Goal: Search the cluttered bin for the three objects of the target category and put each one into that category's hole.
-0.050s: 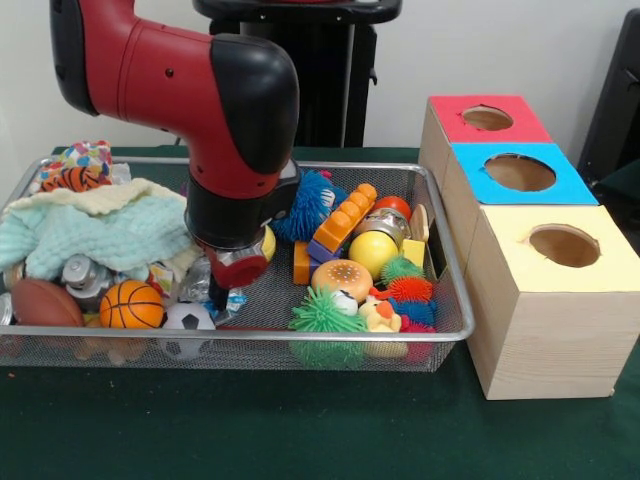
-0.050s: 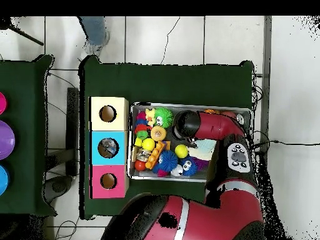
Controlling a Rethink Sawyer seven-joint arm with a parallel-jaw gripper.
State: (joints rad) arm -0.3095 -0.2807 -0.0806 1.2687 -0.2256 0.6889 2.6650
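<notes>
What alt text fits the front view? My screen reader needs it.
A red and black robot arm reaches down into a wire mesh bin crowded with toys. Three wooden boxes stand beside the bin, each with a round hole on top: red, blue, yellow.

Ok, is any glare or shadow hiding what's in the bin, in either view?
Front view: the light is even, with no glare on the mesh bin. The arm blocks the bin's middle, and the gripper sits low among the toys, so I cannot tell its state. Overhead view: the arm also hides part of the bin, and there are no hard shadows on the toys that show.
</notes>
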